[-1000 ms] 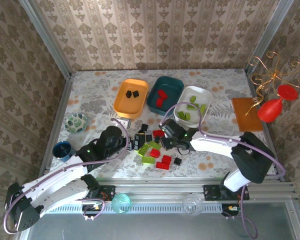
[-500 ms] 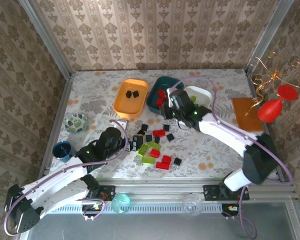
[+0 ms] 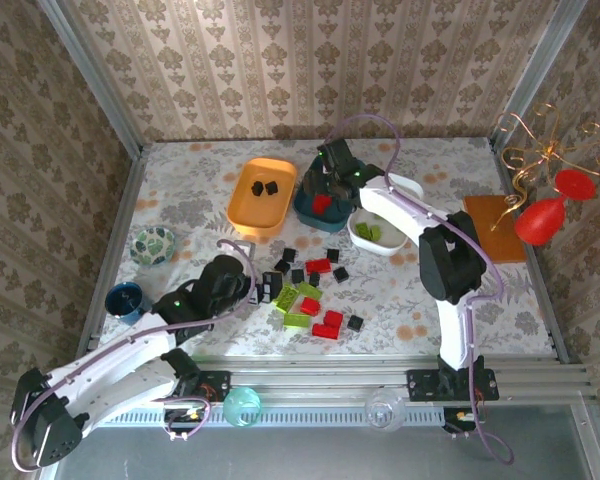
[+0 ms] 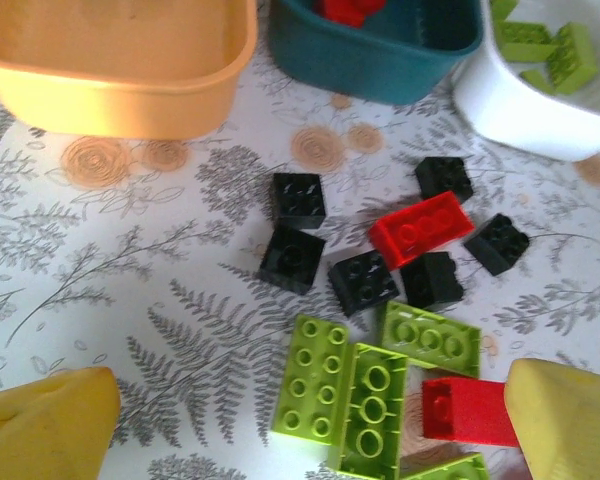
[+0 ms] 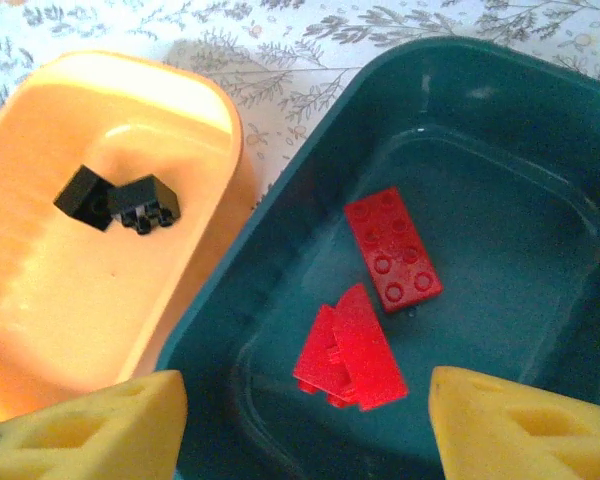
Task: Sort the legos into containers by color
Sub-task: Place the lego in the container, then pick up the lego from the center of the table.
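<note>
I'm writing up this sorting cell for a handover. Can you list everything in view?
orange tub: one, orange, far centre
black bricks: two, black, in orange tub
teal tub: one, dark teal, right of orange tub
red bricks: about three, red, in teal tub
white tub: one, white, right of teal tub
green bricks: several, lime, in white tub
loose bricks: roughly a dozen; black, red, lime; in front of the tubs
glass bowl: one, green-patterned, left
cup: one, blue, near left
board: one, brown, right
vase: one, red, right edge
wire stand: one, gold, far right
left gripper: open, over loose bricks
right gripper: open, over teal tub
</note>
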`<state>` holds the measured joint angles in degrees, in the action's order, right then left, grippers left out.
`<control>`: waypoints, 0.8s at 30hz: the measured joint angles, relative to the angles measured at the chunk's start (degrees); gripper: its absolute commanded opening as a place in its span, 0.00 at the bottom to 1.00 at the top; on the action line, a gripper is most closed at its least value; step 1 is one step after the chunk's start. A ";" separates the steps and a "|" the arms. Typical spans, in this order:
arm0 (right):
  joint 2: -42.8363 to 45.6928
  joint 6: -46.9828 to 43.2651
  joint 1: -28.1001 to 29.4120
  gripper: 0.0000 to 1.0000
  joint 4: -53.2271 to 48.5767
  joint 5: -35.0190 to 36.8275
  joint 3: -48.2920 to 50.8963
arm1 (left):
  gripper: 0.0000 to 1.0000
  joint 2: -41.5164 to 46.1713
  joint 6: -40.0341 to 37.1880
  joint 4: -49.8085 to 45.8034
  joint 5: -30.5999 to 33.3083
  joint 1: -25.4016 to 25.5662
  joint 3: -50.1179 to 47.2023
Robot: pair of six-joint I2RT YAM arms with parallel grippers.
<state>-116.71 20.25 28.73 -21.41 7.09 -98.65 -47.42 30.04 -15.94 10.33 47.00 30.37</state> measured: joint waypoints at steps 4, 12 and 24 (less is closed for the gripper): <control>4.07 -0.13 0.50 0.73 0.83 0.17 3.69 | 1.00 -2.97 -0.04 -1.33 -1.46 -3.17 1.97; 22.51 0.87 4.57 0.73 6.14 0.17 22.75 | 0.71 -18.49 -2.84 1.40 -6.14 -5.86 8.46; 34.16 4.22 6.36 0.74 9.73 0.44 39.56 | 0.66 -36.50 -6.12 3.78 -6.88 -5.86 15.13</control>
<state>-82.54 24.47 35.09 -11.68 7.53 -59.09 -83.92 23.92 -12.16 3.44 41.15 45.50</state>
